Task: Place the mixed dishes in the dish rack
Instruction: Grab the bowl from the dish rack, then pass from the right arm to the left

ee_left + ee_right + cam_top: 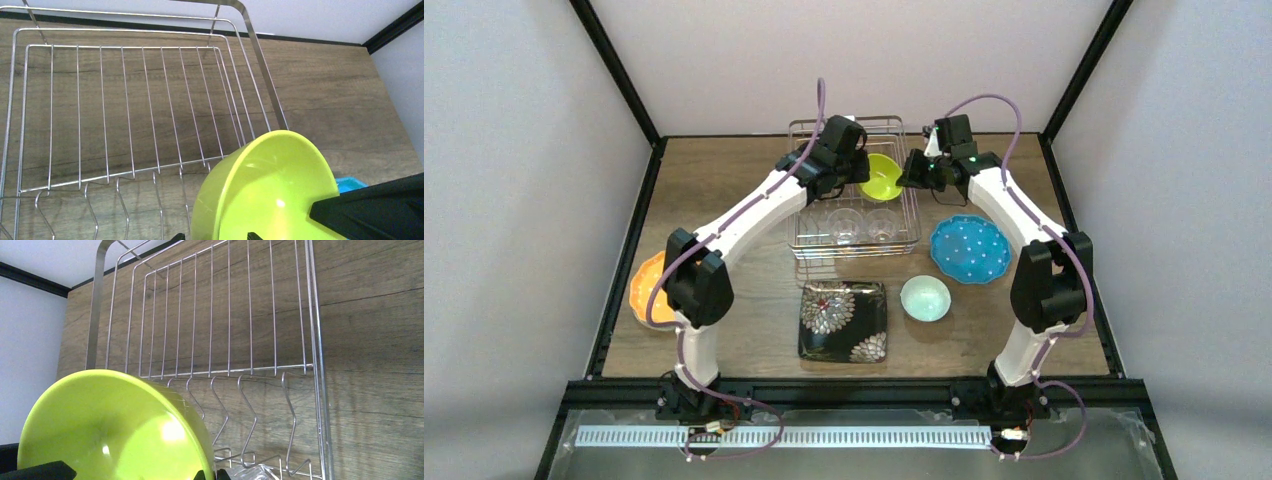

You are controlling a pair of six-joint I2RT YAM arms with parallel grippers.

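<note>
The yellow-green bowl (882, 177) stands tilted inside the dish rack (854, 128), at the rack's right side, its hollow facing up. The right gripper (915, 172) reaches in over the rack's right wall and is closed on the bowl's rim. The left gripper (859, 165) is at the bowl's other side. In its wrist view only its fingertips (177, 235) show, on either side of the rim, and I cannot tell whether they press on it. Two clear glass cups (862, 226) stand side by side in the rack's near end. The rack sits at the middle of the table's (724, 190) far edge. Near the right edge lies the blue white-dotted plate (970, 249). The mint bowl (925, 298) and the black square floral plate (843, 320) sit toward the near edge. The orange plate (646, 290) lies at the left edge, partly hidden by the left arm.
</note>
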